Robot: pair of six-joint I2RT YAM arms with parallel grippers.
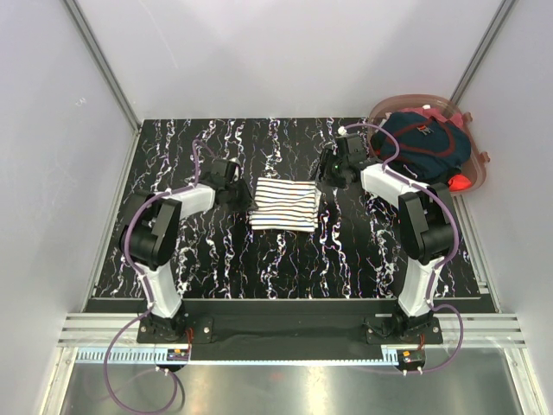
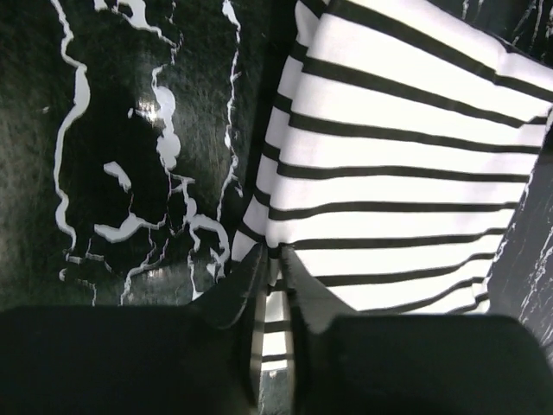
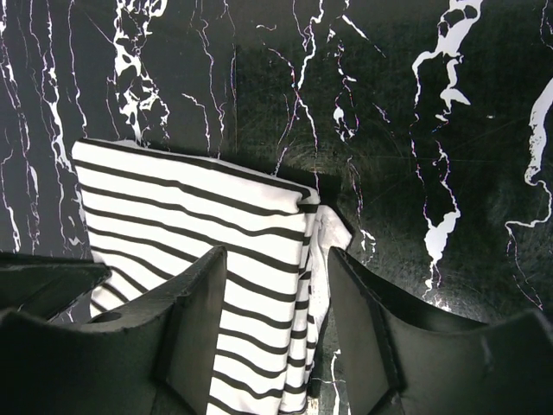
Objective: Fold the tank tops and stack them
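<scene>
The white tank top with thin navy stripes lies folded into a small rectangle at the middle of the black marbled table. My left gripper is at its left edge; in the left wrist view the gripper is shut on that edge of the striped top. My right gripper is at the top's far right corner; in the right wrist view it is open and straddles the striped top's folded edge. The dark navy tank top lies bunched in a basket at the back right.
The pinkish translucent basket sits at the table's back right corner, partly over the edge, with a bright red spot at its near side. White walls and metal rails enclose the table on three sides.
</scene>
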